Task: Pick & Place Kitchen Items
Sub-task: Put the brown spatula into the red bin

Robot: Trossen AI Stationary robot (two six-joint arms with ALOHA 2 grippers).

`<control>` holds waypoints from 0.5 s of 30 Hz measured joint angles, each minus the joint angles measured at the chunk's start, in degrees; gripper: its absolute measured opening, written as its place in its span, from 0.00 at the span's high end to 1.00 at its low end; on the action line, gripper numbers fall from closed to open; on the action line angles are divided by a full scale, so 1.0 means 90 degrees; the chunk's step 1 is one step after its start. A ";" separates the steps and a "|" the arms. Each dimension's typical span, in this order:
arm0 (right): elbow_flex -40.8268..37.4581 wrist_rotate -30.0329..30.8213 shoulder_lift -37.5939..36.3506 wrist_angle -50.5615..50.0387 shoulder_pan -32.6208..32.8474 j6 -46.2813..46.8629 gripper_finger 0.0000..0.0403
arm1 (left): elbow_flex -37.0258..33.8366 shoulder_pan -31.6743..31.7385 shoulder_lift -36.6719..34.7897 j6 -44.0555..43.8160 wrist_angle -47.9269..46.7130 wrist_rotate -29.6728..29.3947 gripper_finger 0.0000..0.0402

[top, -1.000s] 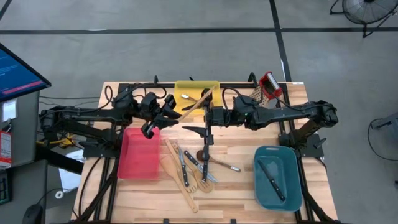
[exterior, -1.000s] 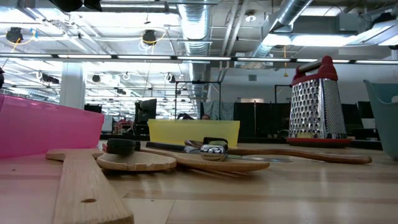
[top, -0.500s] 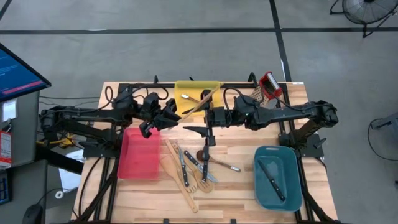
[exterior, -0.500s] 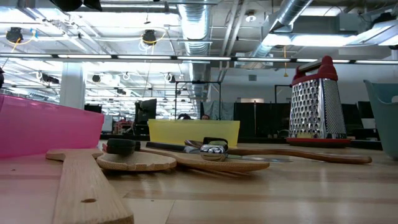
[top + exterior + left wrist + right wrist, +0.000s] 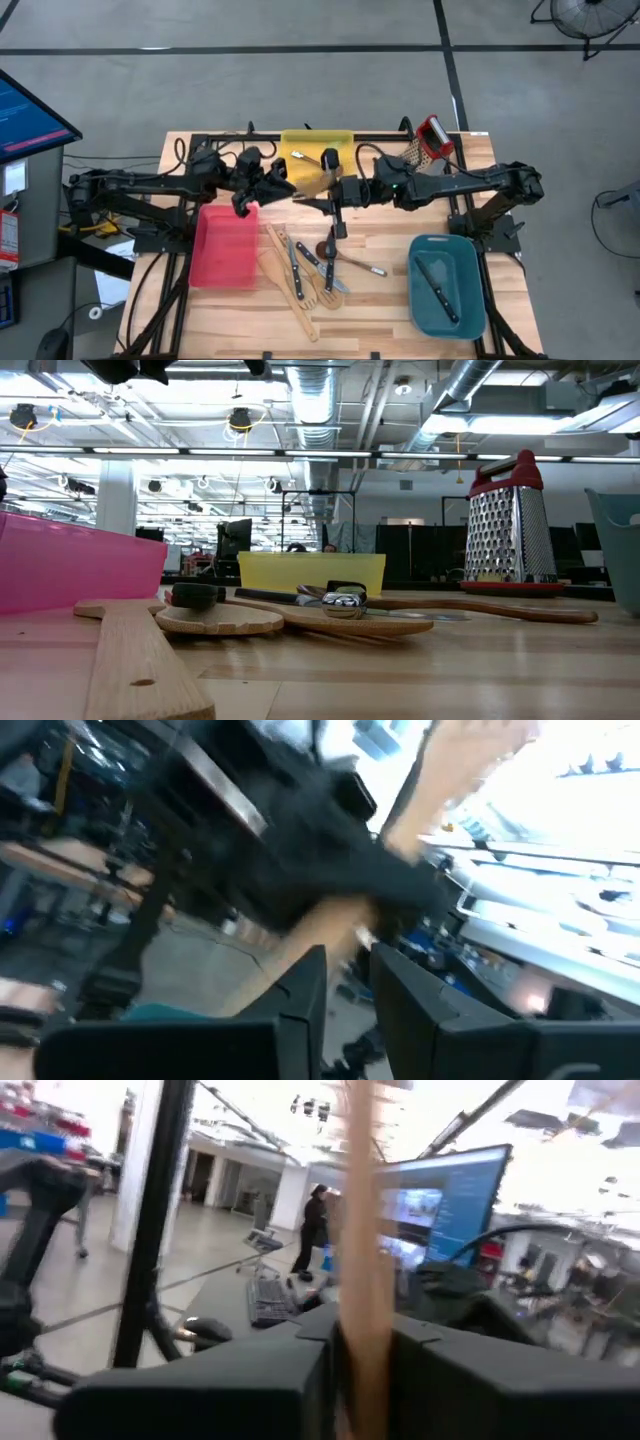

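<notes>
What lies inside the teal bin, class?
One black-handled knife lies diagonally in the teal bin. Nothing else shows inside; the floor beneath the knife is covered.

Table – pale planked wood, matt; bins – smooth plastic; grater – shiny perforated metal; spatulas – bare wood

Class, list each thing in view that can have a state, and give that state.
left pincer, shut on wooden spatula
right pincer, shut on wooden spatula too
teal bin, holds one knife
red bin, empty
yellow bin, holds a small utensil
grater, upright
</notes>
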 joint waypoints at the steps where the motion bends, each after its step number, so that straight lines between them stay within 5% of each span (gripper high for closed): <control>1: -0.0002 -0.0016 0.0005 -0.0015 0.0003 -0.0016 0.93 | 0.0001 0.0000 -0.0008 -0.0001 0.0012 0.0001 0.85; 15: -0.0010 0.0654 -0.0203 0.0063 0.0060 -0.0054 0.95 | 0.0001 0.0027 -0.0008 0.0545 -0.0066 0.0074 0.88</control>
